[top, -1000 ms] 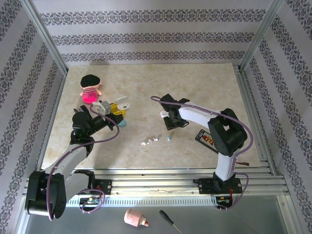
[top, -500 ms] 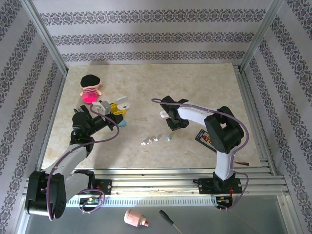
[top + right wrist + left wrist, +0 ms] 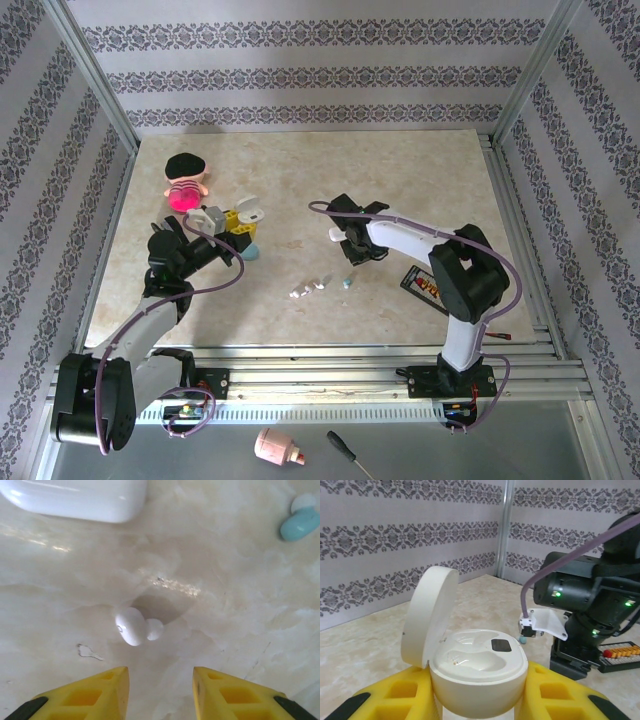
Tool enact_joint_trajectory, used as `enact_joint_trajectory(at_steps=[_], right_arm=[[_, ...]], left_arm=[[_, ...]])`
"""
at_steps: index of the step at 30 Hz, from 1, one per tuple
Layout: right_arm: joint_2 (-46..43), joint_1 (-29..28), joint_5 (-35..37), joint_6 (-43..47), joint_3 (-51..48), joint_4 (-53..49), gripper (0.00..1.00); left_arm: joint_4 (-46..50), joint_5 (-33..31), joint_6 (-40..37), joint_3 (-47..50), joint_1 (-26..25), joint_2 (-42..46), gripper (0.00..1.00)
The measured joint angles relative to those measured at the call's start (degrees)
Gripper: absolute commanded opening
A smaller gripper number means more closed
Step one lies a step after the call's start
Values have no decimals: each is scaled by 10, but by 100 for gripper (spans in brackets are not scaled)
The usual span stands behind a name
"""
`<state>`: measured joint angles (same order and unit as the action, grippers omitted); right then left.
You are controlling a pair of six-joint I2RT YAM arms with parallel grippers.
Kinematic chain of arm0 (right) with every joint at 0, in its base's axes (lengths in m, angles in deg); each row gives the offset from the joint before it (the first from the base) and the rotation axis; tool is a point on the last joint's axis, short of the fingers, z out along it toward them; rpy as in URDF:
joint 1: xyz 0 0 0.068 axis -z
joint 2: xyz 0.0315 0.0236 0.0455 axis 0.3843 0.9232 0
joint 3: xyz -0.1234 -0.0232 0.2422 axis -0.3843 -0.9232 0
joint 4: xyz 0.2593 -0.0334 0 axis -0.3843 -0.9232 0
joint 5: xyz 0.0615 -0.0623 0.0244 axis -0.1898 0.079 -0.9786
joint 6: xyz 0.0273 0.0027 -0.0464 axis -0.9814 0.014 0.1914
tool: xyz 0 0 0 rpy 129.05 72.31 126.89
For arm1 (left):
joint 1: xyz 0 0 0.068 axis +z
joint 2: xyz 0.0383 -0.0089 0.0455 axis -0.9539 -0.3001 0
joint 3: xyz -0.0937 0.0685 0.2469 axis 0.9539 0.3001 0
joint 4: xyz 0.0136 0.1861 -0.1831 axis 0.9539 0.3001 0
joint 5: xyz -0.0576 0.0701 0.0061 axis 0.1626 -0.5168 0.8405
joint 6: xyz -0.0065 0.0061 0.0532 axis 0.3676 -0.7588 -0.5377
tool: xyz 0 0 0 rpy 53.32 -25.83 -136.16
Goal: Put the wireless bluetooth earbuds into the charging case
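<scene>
This looks like a robot test booth in a lab, not a home. The walls (image 3: pixel 320 75) have flowery paper, but they are flat boards held in a bare metal frame (image 3: pixel 93 80). Two robot arms (image 3: pixel 460 285) are bolted to metal rails (image 3: pixel 330 372) at the near edge of a stone-look table (image 3: pixel 420 170). Purple wires (image 3: pixel 215 288) hang loose, and a screwdriver (image 3: pixel 347 455) lies on the near ledge

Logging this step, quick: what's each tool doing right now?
Left tool: closed on the open white charging case.
Right tool: open, holding nothing, above a white earbud.
</scene>
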<state>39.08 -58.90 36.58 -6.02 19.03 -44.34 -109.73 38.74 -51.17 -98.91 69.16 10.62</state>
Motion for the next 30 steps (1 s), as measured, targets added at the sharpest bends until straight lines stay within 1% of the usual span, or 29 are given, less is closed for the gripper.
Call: enact_joint_trajectory(at_steps=[4, 14, 21, 30], right_arm=[[7, -16, 25, 19, 9, 0, 35], [78, -44, 99, 58, 57, -11, 31], [109, -55, 126, 80, 78, -18, 30], [120, -55, 135, 85, 83, -27, 29]], left_arm=[[0, -19, 0, 5, 13, 1, 22], [3, -41, 0, 6, 20, 15, 22], [9, -41, -1, 6, 20, 21, 22], [18, -41, -4, 6, 20, 29, 22]])
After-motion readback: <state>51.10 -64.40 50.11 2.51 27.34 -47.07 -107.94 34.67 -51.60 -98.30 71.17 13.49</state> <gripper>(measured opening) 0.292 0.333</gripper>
